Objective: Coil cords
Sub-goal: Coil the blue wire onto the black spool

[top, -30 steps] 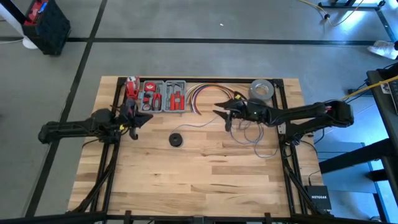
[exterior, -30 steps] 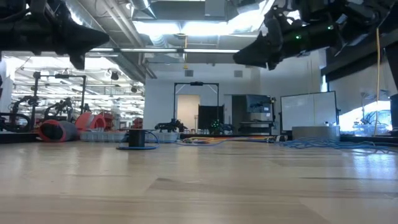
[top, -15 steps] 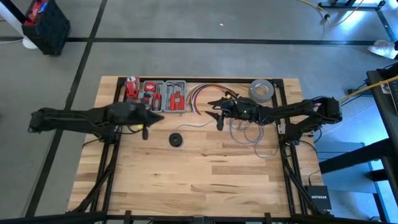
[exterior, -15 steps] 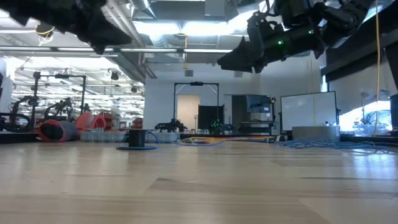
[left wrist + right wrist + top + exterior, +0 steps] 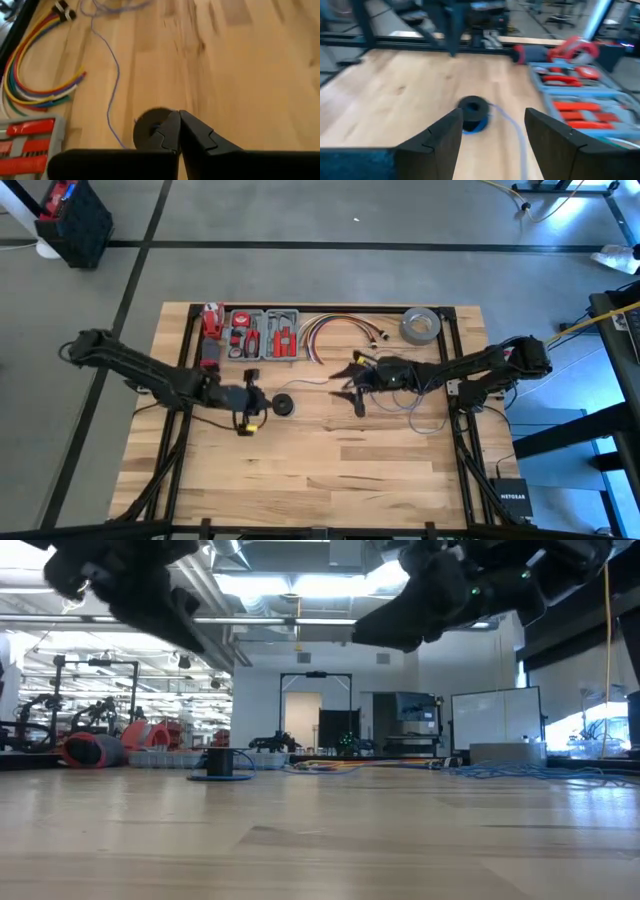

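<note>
My left gripper (image 5: 179,131), fingers together and empty, hovers by the disc (image 5: 284,404) mid-bench. My right gripper (image 5: 492,135), fingers apart, may snag the thin wire (image 5: 113,75) and drag its loops.

disc (image 5: 284,404) mid-table between left gripper (image 5: 262,399) and right gripper (image 5: 352,388), tool tray (image 5: 262,334) behind

Grey concrete floor (image 5: 300,220) crossed by dark lines surrounds the wooden table (image 5: 330,450).

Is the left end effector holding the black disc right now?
No, the left end effector has its fingers pressed together with nothing between them, and the black disc lies on the table just past them.
</note>
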`<action>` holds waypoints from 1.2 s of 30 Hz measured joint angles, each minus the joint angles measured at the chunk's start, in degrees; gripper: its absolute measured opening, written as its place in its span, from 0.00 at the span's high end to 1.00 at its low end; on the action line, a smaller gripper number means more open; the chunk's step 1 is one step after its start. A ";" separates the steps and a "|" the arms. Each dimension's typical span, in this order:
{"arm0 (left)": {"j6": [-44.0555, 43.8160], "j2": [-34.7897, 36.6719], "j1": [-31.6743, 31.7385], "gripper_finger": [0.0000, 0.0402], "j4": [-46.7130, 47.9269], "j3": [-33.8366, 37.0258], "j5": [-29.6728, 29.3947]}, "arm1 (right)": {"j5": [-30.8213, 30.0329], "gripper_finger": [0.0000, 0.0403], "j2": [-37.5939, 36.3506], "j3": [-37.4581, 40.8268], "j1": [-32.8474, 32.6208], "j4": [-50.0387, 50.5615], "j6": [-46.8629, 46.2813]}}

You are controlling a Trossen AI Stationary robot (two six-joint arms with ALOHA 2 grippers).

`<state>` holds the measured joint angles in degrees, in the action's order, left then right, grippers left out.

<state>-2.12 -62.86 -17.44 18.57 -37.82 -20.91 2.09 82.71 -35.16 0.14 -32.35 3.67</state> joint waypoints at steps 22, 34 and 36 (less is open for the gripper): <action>-4.61 -10.87 -2.68 0.77 -4.91 -0.02 -6.09 | -3.21 0.45 8.64 0.04 -7.69 -2.42 1.99; -3.50 -10.85 -2.72 0.55 1.02 -0.02 -6.05 | -3.19 0.45 8.64 0.04 -7.69 0.48 -2.68; -3.32 -10.85 -2.76 0.57 1.03 -0.02 -6.05 | -3.19 0.45 8.64 0.04 -7.69 0.92 -3.33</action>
<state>-5.44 -73.71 -20.21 19.60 -37.85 -26.96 -1.10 91.35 -35.11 -7.55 -31.43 0.34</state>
